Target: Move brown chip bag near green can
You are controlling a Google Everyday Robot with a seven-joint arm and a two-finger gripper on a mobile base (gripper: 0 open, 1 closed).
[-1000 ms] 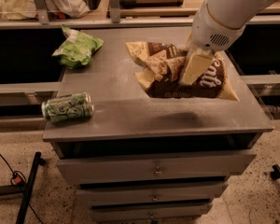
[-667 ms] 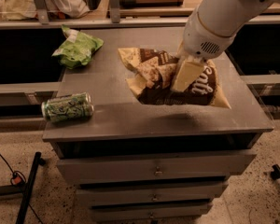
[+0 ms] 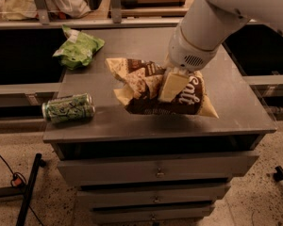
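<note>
Grey cabinet top [image 3: 132, 41], bag in my grip.
My gripper [image 3: 172, 85] is clamped on the brown chip bag [image 3: 140, 84] at mid-top. The green can [image 3: 69, 108] lies on its side at the front-left edge in view, well apart, so I judge the carry runs left and slightly frontward.

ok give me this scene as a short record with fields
end effector: gripping the brown chip bag over the middle of the cabinet top
green can: on its side, front-left corner, apart from the bag
green snack bag: back-left
task state: bag not yet beside can
</note>
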